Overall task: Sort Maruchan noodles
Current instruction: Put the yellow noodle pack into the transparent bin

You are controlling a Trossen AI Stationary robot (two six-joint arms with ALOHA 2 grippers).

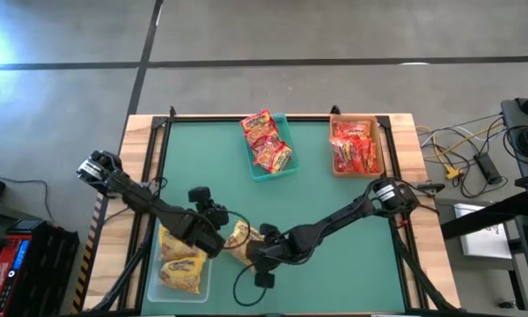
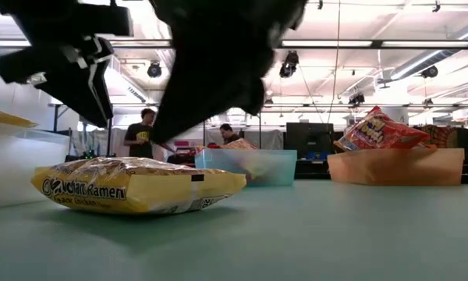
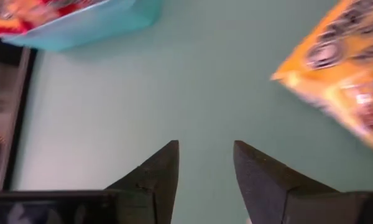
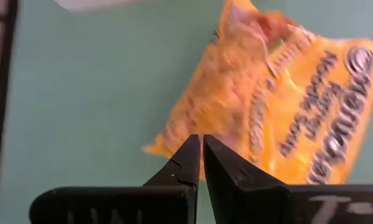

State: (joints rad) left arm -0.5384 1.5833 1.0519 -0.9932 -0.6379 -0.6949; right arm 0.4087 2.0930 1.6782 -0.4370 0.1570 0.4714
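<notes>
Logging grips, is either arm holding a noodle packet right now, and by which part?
Nothing held. The left gripper is open, the right gripper shut beside the loose yellow packet.

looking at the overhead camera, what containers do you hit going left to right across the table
Clear bin of yellow packets, then teal bin of red packets, then tan bin of red packets.

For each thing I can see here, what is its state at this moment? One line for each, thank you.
Left gripper: open, empty, above the mat near the clear bin.
Right gripper: shut, empty, at the loose yellow packet.
Loose yellow packet: lying flat on the mat, not in any bin.
Clear bin: holds yellow packets.
Teal bin: holds red packets, piled above the rim.
Tan bin: holds red packets.
</notes>
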